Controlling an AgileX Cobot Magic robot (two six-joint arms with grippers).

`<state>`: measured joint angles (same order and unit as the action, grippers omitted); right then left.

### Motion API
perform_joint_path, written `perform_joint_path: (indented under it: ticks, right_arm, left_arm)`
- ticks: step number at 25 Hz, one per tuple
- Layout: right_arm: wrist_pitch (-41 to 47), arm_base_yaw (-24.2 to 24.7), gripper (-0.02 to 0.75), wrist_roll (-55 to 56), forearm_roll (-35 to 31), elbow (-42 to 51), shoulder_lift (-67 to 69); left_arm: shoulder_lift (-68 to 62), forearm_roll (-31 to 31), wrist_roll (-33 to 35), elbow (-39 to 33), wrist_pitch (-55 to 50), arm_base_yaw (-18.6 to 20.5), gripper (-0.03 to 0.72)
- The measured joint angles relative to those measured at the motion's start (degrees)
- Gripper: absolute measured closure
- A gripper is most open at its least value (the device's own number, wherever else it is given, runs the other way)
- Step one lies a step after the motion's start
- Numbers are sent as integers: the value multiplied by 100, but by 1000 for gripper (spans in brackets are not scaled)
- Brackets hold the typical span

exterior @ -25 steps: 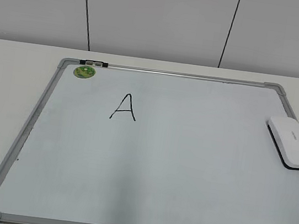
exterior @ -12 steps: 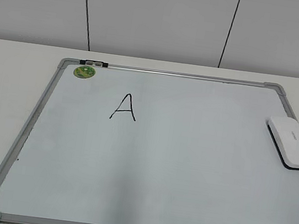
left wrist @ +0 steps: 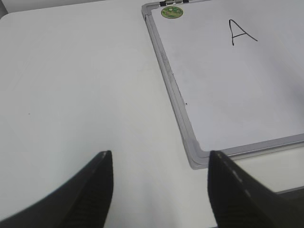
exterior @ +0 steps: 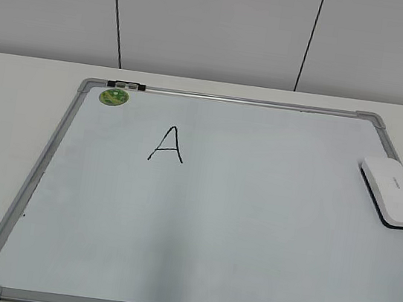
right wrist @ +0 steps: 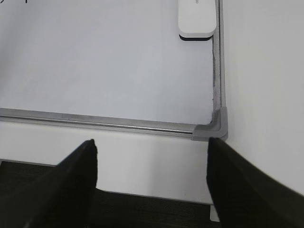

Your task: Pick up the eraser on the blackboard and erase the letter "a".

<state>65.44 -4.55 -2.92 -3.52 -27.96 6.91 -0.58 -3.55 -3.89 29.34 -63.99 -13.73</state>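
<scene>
The blackboard is a white board with a grey frame, lying flat on the table. The white eraser lies on the board at its right edge, dark felt down, and also shows in the right wrist view. A black capital "A" is written at the upper left. No lowercase "a" shows anywhere on the board. My left gripper is open and empty over the table, left of the board's near-left corner. My right gripper is open and empty at the table's front edge, near the board's near-right corner.
A round green magnet sits at the board's far-left corner, beside a small black and white clip on the frame. A grey panelled wall stands behind the table. Neither arm shows in the exterior view.
</scene>
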Motion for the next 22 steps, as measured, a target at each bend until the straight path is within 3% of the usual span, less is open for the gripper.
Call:
perform_joint_path:
  ticks: [22]
  right_arm:
    - [-2, 0, 205, -290, -122, 0, 0]
  left_arm:
    - [0, 13, 20, 0, 0, 0, 228]
